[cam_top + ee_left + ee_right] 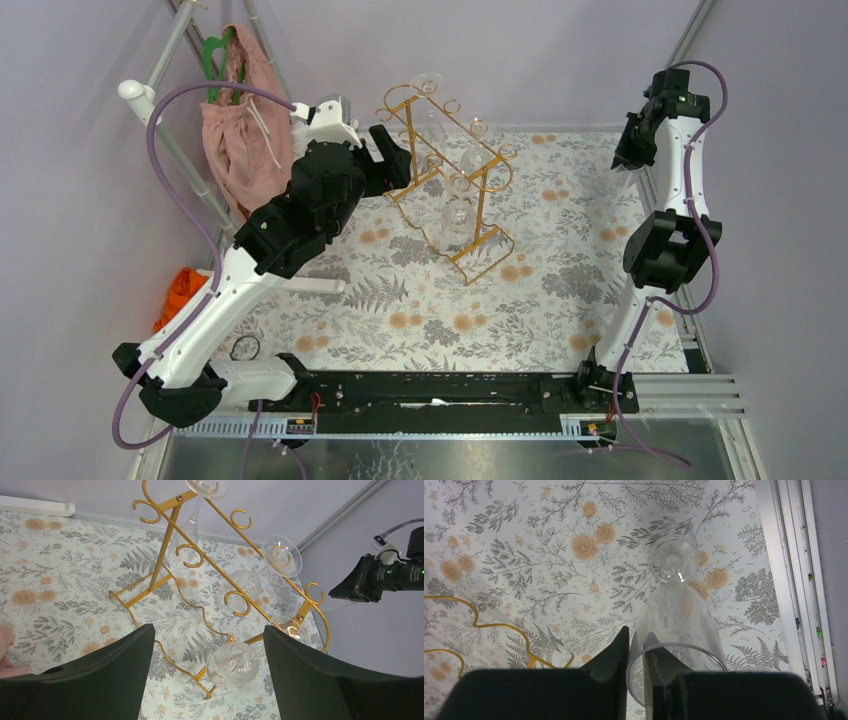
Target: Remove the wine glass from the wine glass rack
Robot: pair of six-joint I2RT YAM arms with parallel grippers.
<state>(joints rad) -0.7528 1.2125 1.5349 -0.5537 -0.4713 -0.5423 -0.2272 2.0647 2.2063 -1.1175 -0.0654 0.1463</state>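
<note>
Left gripper [207, 631]: open, facing wine glass rack [164, 550].
Next: straddle nearest wine glass [232, 664], slide off rail.
Right gripper [636, 641]: pinching second glass [674, 615] rim.

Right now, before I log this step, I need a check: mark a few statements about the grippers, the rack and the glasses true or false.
1. The right gripper pinches a wine glass by its rim. True.
2. The left gripper is shut on a glass. False: it is wide open and empty, facing the rack.
3. The rack holds no glasses. False: three glasses hang from it upside down.
4. The rack stands on the floral tablecloth. True.
5. The pink cloth hangs beside the right arm. False: it hangs beside the left arm.
</note>
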